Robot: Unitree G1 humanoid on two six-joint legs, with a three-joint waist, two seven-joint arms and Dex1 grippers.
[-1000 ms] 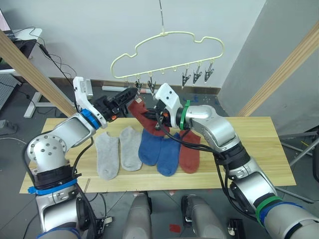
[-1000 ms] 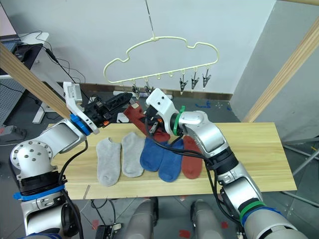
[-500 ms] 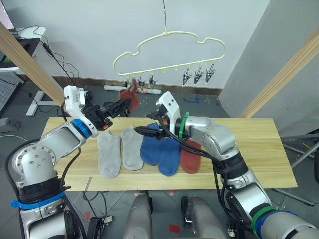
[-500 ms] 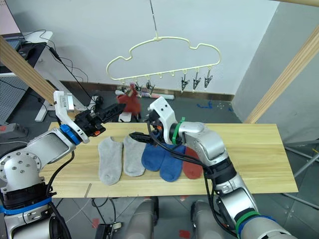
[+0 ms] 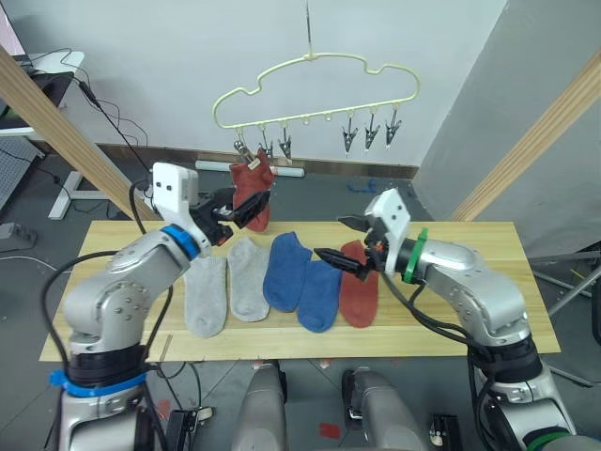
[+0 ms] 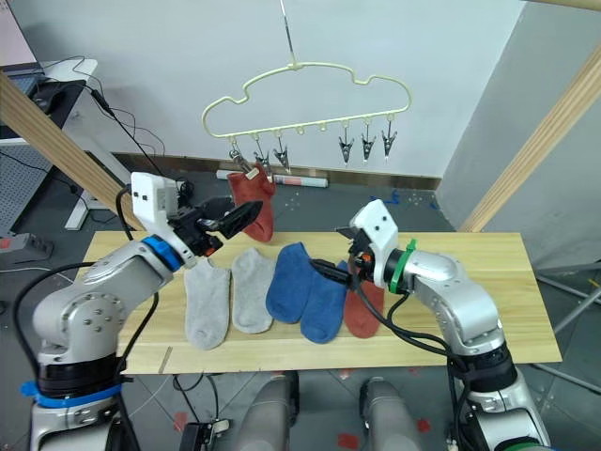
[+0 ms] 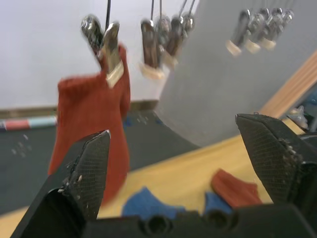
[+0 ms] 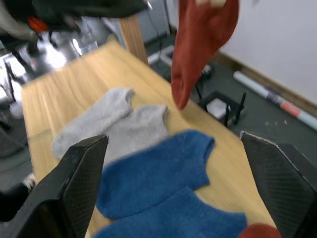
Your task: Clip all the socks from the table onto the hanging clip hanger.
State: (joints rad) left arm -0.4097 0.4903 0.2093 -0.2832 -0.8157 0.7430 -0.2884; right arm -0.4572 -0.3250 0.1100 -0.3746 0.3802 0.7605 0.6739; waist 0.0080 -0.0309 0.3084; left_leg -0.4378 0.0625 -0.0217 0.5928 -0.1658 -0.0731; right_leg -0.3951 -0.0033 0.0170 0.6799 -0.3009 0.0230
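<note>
Rust red sock (image 5: 251, 185) hung clipped on clip hanger (image 5: 315, 86). Left gripper (image 7: 183, 168) and right gripper (image 8: 173, 183) both gaped wide, empty. Five socks on table (image 5: 470, 282).

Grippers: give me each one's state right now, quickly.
Left gripper: open, holding nothing, near the hanging red sock.
Right gripper: open, empty, above the blue socks.

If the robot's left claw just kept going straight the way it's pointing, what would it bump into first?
Most likely the rust red sock hanging from a clip on the clip hanger. The left gripper, jaws open, points right at it, with nothing visible between them. How far apart they are is hard to judge.
</note>
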